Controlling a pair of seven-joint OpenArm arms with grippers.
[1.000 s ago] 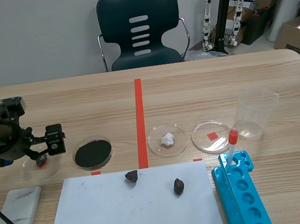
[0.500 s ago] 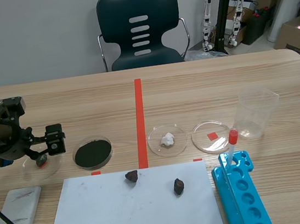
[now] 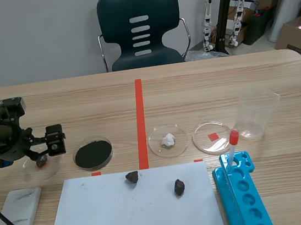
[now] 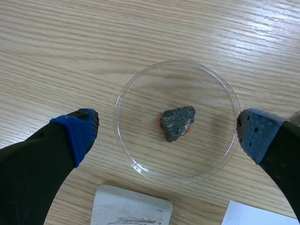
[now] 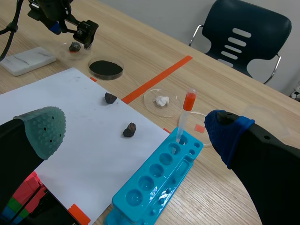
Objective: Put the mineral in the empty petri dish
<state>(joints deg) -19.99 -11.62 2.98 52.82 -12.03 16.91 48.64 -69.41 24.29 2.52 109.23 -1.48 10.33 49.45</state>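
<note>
Mineral (image 4: 178,123) lies in the dish (image 4: 136,150); both end effectors open.
The left end effector (image 4: 168,135) hangs over the clear dish at the left of the worktop (image 4: 70,56), its fingers spread wide on either side of the rim and gripping nothing. The grey mineral rests at the middle of the dish, apart from both fingers. The right end effector (image 5: 135,132) stands open and empty at the near right, beside the blue rack (image 3: 242,200).

A blue rack (image 3: 234,201) holds a red-capped tube (image 3: 232,145) beside white paper (image 3: 131,215).
</note>
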